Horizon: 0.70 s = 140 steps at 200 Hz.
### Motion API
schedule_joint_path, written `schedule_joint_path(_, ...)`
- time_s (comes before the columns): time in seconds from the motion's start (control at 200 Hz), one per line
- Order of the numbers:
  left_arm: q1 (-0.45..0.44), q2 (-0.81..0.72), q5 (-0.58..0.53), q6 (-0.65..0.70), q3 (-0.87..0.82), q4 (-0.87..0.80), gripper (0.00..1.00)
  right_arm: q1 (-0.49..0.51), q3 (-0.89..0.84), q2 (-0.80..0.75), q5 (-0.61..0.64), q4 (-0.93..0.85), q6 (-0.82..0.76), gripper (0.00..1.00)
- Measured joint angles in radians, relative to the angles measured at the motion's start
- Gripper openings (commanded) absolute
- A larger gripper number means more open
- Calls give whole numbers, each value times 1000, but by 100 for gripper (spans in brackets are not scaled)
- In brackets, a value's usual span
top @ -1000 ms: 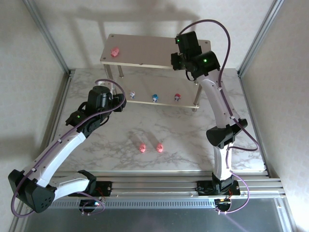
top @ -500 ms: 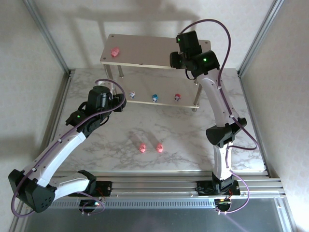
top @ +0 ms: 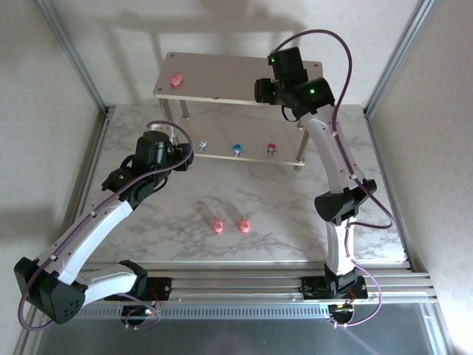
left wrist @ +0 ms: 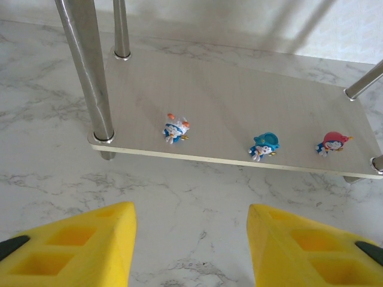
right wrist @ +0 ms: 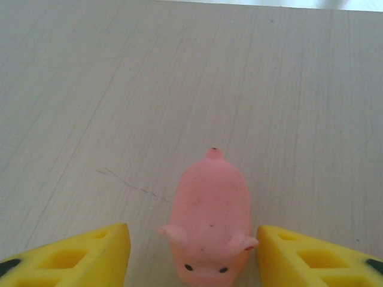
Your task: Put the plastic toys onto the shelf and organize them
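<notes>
- An aluminium rail [top: 244,285] carrying both arm bases ran along the near edge, well in front of the shelf [top: 222,78].
- 2 pink pigs [top: 218,226] lay side by side, close but apart, on the marble table [top: 288,200], well in front of the shelf.
- The left gripper [left wrist: 191,239] hung over the table just in front of the shelf's lower board [left wrist: 227,95], jaws wide apart and empty.
- 3 whitish figurines stood in a row near that board's front edge: white-red one [left wrist: 176,128], blue-capped one [left wrist: 263,146], red-capped one [left wrist: 332,143].
- The shelf's top board held 2 more: a third pink pig [top: 176,79] at its left end, and a fourth pink pig [right wrist: 209,230] toward its right end.
- The right gripper [right wrist: 192,233] straddled the fourth pig, jaws spread and not clamping. One finger was at its ear, the other apart from it.
- Count: 4 pink, 3 whitish, 7 toys.
- White textured walls [top: 111,37] and metal frame posts [top: 70,52] stood beside and behind the shelf.
</notes>
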Motion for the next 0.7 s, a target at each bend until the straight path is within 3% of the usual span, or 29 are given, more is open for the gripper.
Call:
schedule_joint_path(0.195, 0, 0, 0, 0, 0, 0, 56, 0, -77, -53, -9, 53, 1, 76)
schedule_joint_path(0.425, 0, -25, 3, -6, -44, 6, 55, 1, -116, -142, -8, 111, -18, 80)
schedule_joint_path(0.566, -17, -52, 27, -41, -138, 14, 54, 20, -260, -282, -32, 211, -47, 81)
schedule_joint_path(0.701, -108, -52, 46, -109, -263, 23, 54, 55, -468, -488, -49, 305, -53, 81)
